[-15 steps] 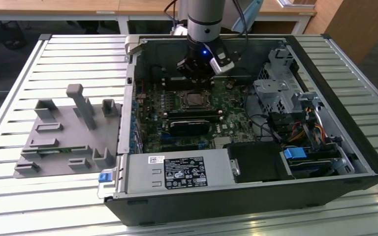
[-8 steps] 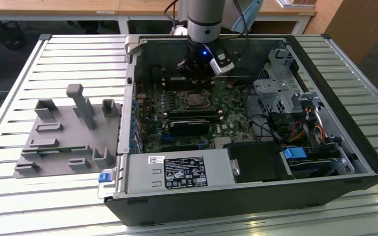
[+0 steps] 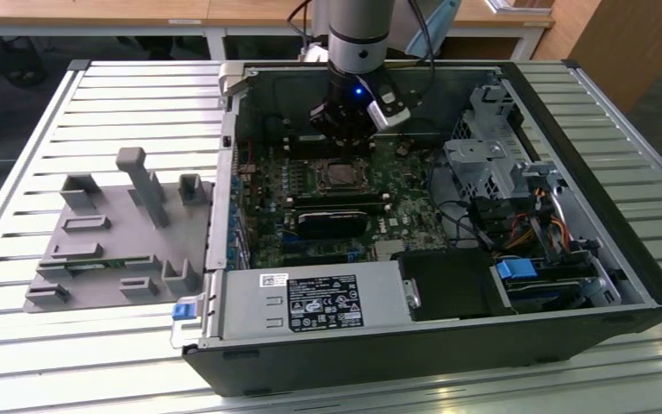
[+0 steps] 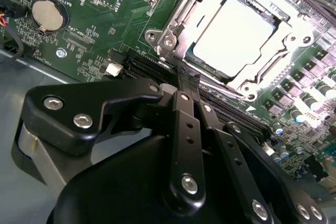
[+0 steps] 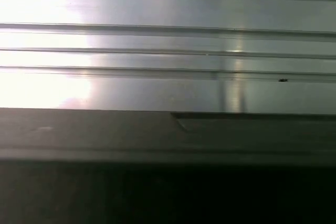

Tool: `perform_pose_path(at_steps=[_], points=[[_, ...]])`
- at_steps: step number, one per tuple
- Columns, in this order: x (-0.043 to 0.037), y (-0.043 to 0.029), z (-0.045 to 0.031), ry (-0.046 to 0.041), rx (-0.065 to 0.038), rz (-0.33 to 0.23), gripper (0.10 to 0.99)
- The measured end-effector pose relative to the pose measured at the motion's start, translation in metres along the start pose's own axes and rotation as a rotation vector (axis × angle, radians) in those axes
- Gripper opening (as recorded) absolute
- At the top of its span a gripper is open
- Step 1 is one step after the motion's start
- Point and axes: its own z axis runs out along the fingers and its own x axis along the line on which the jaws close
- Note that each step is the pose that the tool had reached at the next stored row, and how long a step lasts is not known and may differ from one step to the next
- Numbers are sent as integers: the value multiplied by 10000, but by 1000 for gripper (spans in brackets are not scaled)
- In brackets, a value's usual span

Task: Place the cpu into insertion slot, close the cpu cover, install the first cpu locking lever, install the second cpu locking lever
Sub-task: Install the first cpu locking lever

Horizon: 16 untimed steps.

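The exterior view is evenly lit and moderately sharp, with pale glare across the ribbed silver metal table (image 3: 66, 362) and deep shadow inside the open black computer case (image 3: 423, 354). In the second wrist view, the small square silver-grey cpu (image 4: 239, 38) is overexposed to near white, while the black gripper linkage (image 4: 178, 145) is close and softly focused. The first wrist view shows 1 strong glare patch on grooved metal, blurred, above a dark band.

The exterior view is looking down at an angle from well above onto the open computer case (image 3: 423, 345) and slatted table (image 3: 32, 345). The second wrist view is looking closely past the gripper (image 4: 181, 85) at the motherboard (image 4: 126, 19), sharing the insertion slot (image 3: 340, 175) (image 4: 239, 35) with the exterior view. The first wrist view is facing ribbed metal (image 5: 168, 40) at close range.
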Motion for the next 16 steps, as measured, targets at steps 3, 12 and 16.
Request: perform_pose_path(at_steps=[3,12,16], points=[[0,2,12,3,82,-2,106],[1,9,33,5,238,-5,106],[0,10,28,-1,233,-5,106]])
